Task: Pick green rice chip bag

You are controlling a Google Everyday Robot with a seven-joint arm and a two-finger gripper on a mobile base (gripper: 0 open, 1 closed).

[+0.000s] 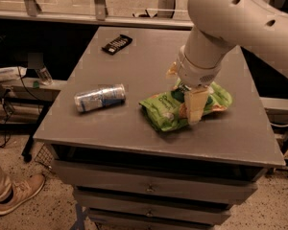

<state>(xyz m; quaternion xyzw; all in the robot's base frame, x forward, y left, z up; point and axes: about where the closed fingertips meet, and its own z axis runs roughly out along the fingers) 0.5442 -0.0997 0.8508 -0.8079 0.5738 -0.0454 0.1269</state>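
The green rice chip bag [165, 110] lies flat on the grey table [134, 133], right of centre, bright green and crinkled, with tan chips pictured on it. My gripper [186, 94] hangs from the big white arm [230, 18] and points down onto the middle of the bag. One cream finger [195, 107] stands on the bag's near side and covers part of its label. The jaws look open, astride the bag. The bag rests on the table, not lifted.
A silver-blue drink can [100, 97] lies on its side left of the bag. A small black packet [117, 43] lies at the table's far left. A shoe [17, 193] shows on the floor at lower left. Drawers sit under the tabletop.
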